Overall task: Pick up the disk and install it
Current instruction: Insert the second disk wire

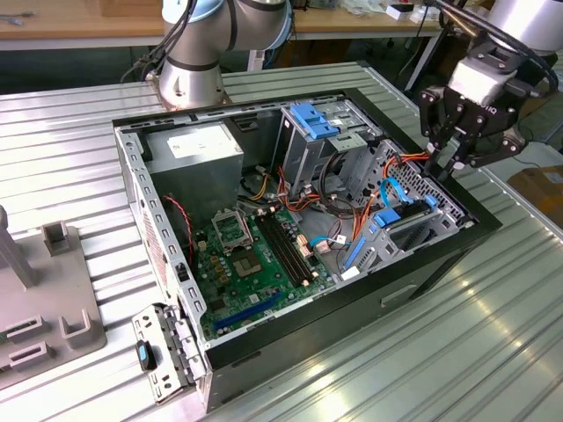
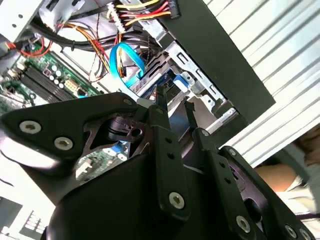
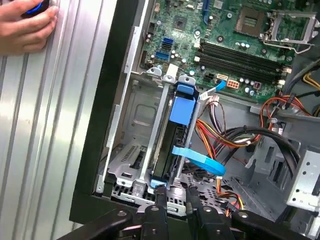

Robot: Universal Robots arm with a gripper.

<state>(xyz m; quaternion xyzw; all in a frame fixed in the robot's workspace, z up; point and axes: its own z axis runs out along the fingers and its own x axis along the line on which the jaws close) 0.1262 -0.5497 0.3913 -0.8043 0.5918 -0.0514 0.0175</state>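
ribbed metal table [image 1: 493, 334] carrying an open computer case [image 1: 440, 264], side panel off, motherboard [image 1: 255, 255] exposed.

gripper [image 1: 442, 165] poised over the case rim at about 2 o'clock of the case on the exterior view's face, clear of the metalwork. jaws parted by a narrow gap and holding nothing, as read from the fingertips [image 2: 161, 100] in both wrist views.

disk [image 3: 167, 150] standing on edge in the lower drive bay, blue carrier outermost, at about 3 o'clock of the case and toward 7 o'clock from the gripper in the exterior view. directly below the jaws and nearly in line with the gap in the first wrist view. long axis running from the case wall beneath the jaws inward toward the motherboard. judged already seated in its slot, or close to it.

room for moving: tight. bay rails just beside both flat faces of the disk. blue flat cable [image 3: 200, 157] touching or just beside the carrier; orange and black wire bundle [image 3: 220, 135] near on the same side. open air above the rim.

person's hand [image 3: 22, 22] holding a black and blue object outside the case wall, well apart from the jaws.
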